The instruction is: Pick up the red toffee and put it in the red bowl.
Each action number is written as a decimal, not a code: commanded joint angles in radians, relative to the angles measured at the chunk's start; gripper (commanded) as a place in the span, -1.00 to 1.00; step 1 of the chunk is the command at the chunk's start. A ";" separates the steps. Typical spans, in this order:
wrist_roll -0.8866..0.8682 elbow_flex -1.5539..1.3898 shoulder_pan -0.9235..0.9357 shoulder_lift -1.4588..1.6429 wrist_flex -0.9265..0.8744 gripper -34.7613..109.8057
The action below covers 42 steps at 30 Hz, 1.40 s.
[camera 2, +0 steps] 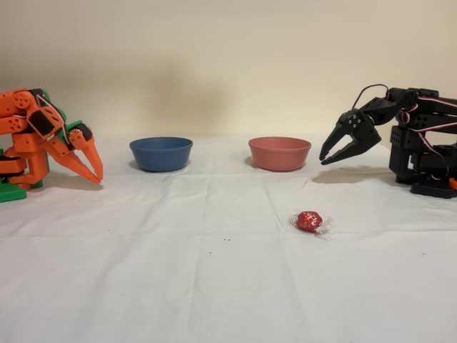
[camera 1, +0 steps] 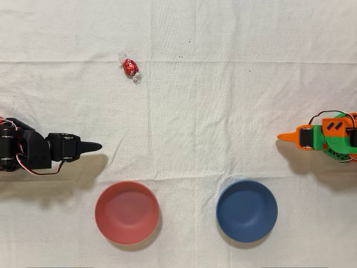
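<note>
The black arm's gripper (camera 2: 330, 155) hung shut and empty, above the cloth. The red toffee (camera 2: 309, 221) lay well apart from it, nearer the fixed camera; the red bowl (camera 2: 279, 153) sat close beside it. Light, slick foil likely; pinching the round middle looked safest.

no text to read, no label, no brand, no number, no sign on any thing here

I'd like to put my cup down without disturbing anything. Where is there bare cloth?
Widest bare cloth: mid-table, between the red toffee, the red bowl and the blue bowl. Busier near the black arm's gripper and the idle orange arm.
</note>
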<state>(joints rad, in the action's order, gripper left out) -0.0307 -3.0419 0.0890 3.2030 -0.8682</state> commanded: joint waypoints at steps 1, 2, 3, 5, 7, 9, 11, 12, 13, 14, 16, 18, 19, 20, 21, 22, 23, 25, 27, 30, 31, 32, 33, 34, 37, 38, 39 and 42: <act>-0.012 -0.021 -0.002 0.014 -0.015 -0.51; -0.012 -0.021 -0.002 0.014 -0.015 -0.51; -0.012 -0.021 -0.002 0.014 -0.015 -0.51; -0.012 -0.021 -0.002 0.014 -0.015 -0.51; -0.012 -0.021 -0.002 0.014 -0.015 -0.51; -0.012 -0.021 -0.002 0.014 -0.015 -0.51; -0.012 -0.021 -0.002 0.014 -0.015 -0.51; -0.012 -0.021 -0.002 0.014 -0.015 -0.51; -0.012 -0.021 -0.002 0.014 -0.015 -0.51; -0.012 -0.021 -0.002 0.014 -0.015 -0.51; -0.012 -0.021 -0.002 0.014 -0.015 -0.51; -0.011 -0.021 -0.002 0.014 -0.015 -0.51; -0.011 -0.021 -0.002 0.014 -0.015 -0.51; -0.011 -0.021 -0.002 0.014 -0.015 -0.51; -0.011 -0.021 -0.002 0.014 -0.015 -0.51; -0.011 -0.021 -0.002 0.014 -0.015 -0.51; -0.011 -0.021 -0.002 0.014 -0.015 -0.51; 0.002 -0.021 -0.003 0.014 -0.015 -0.50; 0.028 -0.021 -0.005 0.014 -0.014 -0.47; 0.107 -0.021 -0.023 0.014 -0.002 -0.51; 0.150 -0.021 -0.023 0.014 0.017 -0.51; 0.186 -0.021 -0.017 0.014 0.038 -0.51; 0.201 -0.021 -0.014 0.014 0.058 -0.51; 0.216 -0.015 -0.011 0.014 0.066 -0.51; 0.279 0.035 -0.011 0.014 0.020 -0.51; 0.319 0.057 -0.012 0.014 -0.011 -0.51; 0.316 0.075 -0.012 0.014 -0.023 -0.51; 0.291 0.155 -0.012 0.014 -0.063 -0.51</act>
<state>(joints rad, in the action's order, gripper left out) 0.2485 -2.9836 0.0660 3.2030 -0.8897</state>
